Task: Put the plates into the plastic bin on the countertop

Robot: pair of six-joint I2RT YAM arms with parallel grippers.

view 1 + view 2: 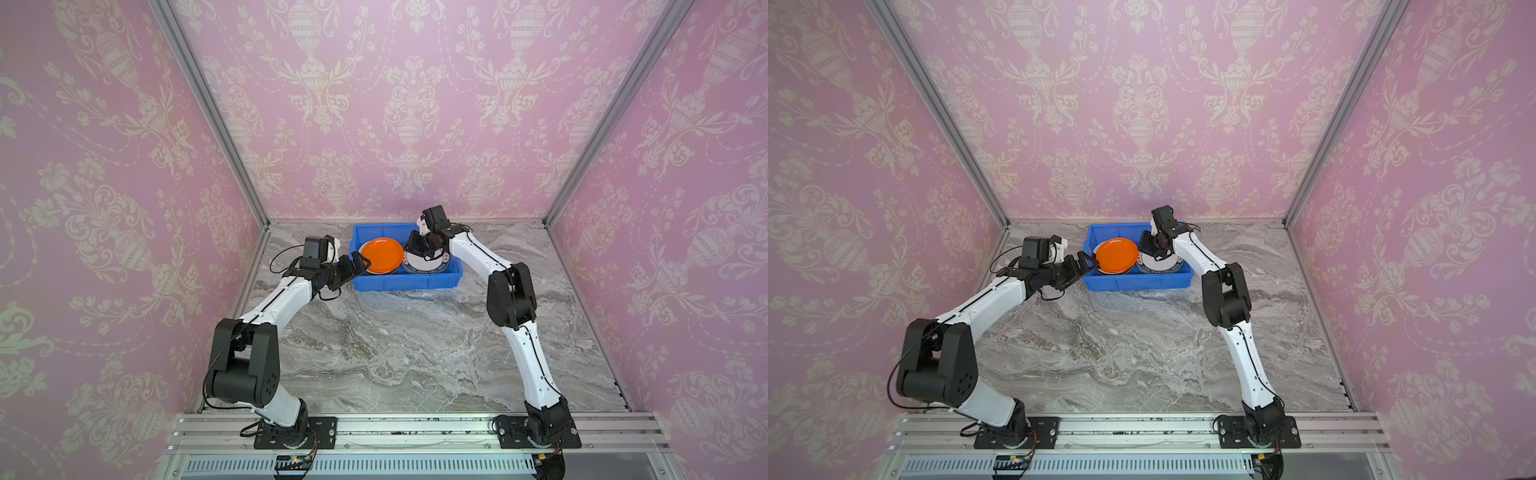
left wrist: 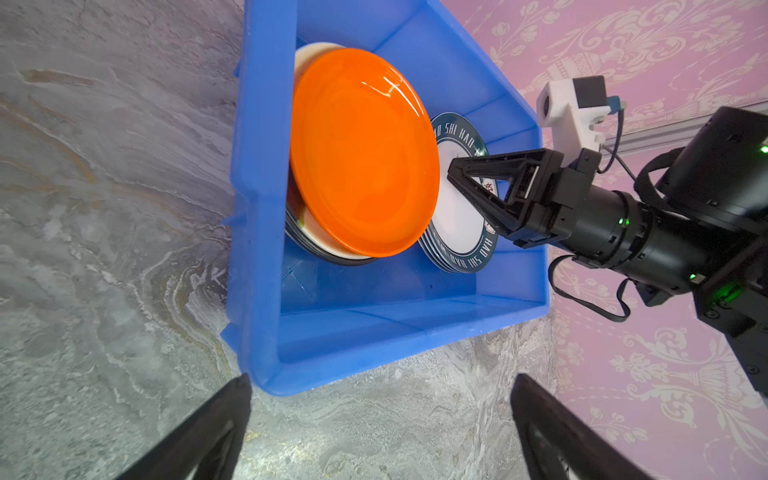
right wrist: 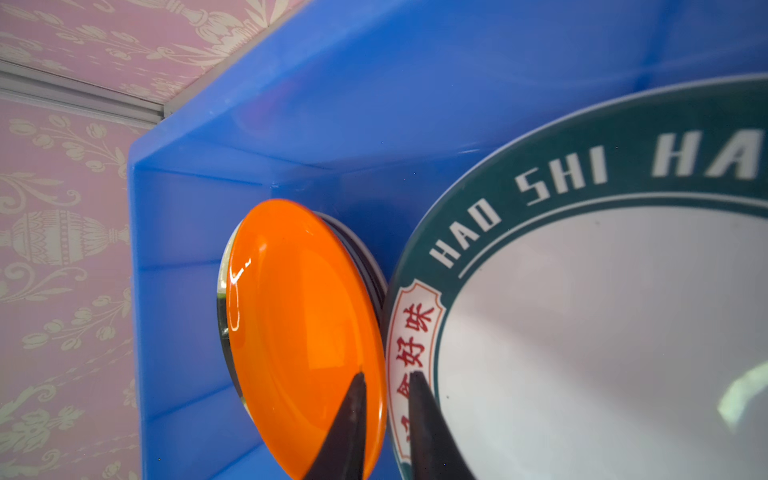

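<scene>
A shallow, rectangular plastic bin [image 1: 409,283], bright blue with smooth walls and a lipped rim, is being carried by the grey, marble-veined tabletop [image 1: 395,345] near its far edge. Two stacks of round plates are being held inside it, side by side. The stack on the left is being topped by a glossy orange plate [image 2: 361,153] lying askew, with cream and dark rims [image 2: 320,248] showing beneath it. The stack on the right is being topped by a white plate [image 3: 582,332] whose teal rim is lettered in white and broken by a red-charactered panel. The left gripper [image 1: 360,262] is being held at the bin's left end, near the orange plate, with its black jaws spread wide and empty. The right gripper [image 3: 389,386] is being held low over the white plate, just beside the orange plate's edge. Its pointed jaws are being held only narrowly apart, and nothing is seen clamped between them.
</scene>
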